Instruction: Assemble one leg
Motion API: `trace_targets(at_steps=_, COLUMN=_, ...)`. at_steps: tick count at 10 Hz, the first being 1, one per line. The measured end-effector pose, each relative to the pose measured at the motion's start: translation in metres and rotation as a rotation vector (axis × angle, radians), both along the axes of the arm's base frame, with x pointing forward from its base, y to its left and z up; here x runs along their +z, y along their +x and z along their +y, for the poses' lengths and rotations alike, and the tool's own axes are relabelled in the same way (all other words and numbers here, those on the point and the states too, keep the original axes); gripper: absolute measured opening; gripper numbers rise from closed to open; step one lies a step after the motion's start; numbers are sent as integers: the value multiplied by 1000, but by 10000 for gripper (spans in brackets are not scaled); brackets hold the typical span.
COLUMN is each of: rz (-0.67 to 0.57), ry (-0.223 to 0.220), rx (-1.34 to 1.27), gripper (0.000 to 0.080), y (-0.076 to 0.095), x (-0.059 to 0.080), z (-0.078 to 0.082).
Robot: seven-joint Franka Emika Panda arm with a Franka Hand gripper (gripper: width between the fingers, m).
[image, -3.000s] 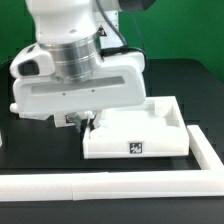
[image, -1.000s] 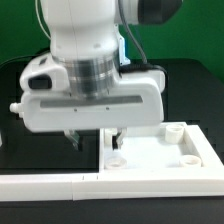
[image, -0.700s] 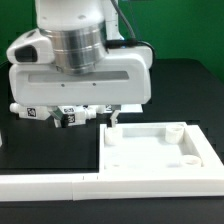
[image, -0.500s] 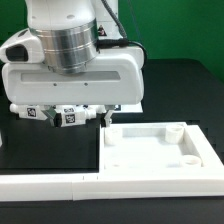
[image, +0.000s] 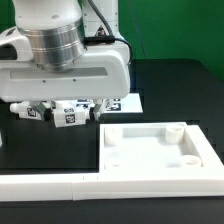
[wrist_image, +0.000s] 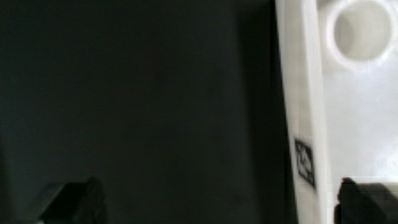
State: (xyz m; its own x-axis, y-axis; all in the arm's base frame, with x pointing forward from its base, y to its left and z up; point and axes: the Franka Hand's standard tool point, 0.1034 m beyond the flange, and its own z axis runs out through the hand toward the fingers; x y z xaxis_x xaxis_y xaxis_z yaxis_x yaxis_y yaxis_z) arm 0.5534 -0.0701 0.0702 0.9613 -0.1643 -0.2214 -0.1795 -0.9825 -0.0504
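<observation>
Several small white legs with black-and-white tags (image: pixel 66 116) lie in a row on the black table, just under my hand. My gripper (image: pixel 72 108) hovers over them, its fingers mostly hidden by the white hand body. In the wrist view my gripper (wrist_image: pixel 217 205) is open wide, with dark table and the white panel's edge between the fingertips (wrist_image: pixel 71 202). The large white square panel (image: pixel 150 152) lies flat at the exterior view's right. Its edge with a round hole and a tag shows in the wrist view (wrist_image: pixel 338 100), beside one fingertip.
A white rail (image: pixel 50 186) runs along the front of the table and meets the panel. The marker board (image: pixel 125 102) lies behind the panel, partly hidden by my hand. Green wall behind.
My hand has moved to the exterior view's left, off the panel's corner and over the row of legs. The panel has not moved in the last second.
</observation>
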Motion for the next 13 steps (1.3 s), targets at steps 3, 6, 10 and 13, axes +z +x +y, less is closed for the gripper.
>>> trace_targets(at_steps=3, rz=-12, ry=36, rx=160, gripper=649, y=10, x=1, z=0)
trace_targets(at_steps=6, rz=-6, ry=62, rx=251, gripper=649, y=4, x=0, z=-1)
trace_targets(at_steps=10, rz=38, ry=-11, rx=-89, gripper=649, y=-13, x=9, z=-13)
trace_targets(at_steps=13, rz=-2, ry=-11, rx=-147, gripper=649, y=-9, x=14, z=-21)
